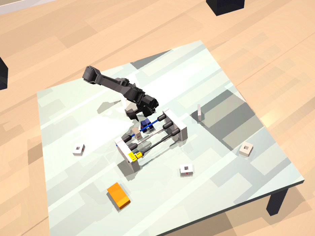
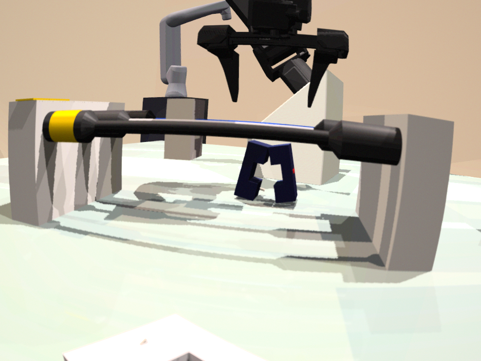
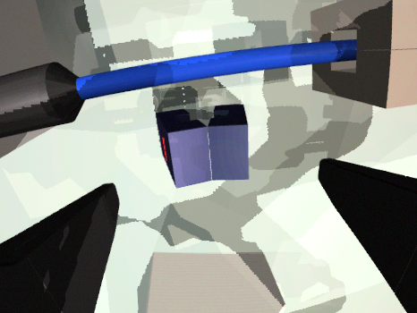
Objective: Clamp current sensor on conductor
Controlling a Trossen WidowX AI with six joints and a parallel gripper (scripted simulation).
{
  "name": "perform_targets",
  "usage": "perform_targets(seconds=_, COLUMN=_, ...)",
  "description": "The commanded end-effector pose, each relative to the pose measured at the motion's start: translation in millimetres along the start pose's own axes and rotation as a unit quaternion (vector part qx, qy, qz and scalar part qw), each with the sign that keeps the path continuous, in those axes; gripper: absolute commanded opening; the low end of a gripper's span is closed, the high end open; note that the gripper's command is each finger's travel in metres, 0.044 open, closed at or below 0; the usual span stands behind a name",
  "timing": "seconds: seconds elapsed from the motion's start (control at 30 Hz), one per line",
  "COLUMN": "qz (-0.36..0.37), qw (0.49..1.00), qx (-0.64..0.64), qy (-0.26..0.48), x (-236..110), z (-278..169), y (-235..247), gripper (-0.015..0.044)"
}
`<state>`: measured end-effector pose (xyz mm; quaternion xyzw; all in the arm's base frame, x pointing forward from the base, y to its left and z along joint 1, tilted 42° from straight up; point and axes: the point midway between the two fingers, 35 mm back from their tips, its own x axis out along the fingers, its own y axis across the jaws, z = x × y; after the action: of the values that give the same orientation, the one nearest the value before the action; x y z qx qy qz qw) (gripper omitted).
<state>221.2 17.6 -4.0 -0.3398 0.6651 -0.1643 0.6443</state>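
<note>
A pale glassy table (image 1: 229, 162) stands on wood flooring. Nearest in the exterior view, the black conductor (image 2: 217, 130) carries a yellow band. Behind it the navy sensor (image 2: 267, 170) stands open on the table beneath the wide-open, empty claw (image 2: 272, 98). Only the top view shows the orange block (image 1: 118, 195).

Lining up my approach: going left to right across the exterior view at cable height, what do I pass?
Left support block → yellow band → black conductor → dark blue split-core sensor, beneath the open pincer → right support block.
</note>
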Motion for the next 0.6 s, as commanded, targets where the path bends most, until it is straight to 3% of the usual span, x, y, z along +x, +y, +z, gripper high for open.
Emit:
perform_targets(seconds=0.0, qz=0.001, qw=1.0, qx=-0.004, qy=0.004, x=7, z=-3, y=1, gripper=0.044)
perform_targets(seconds=0.57, qz=0.001, qw=1.0, qx=-0.004, qy=0.004, x=35, z=-2, y=1, gripper=0.044)
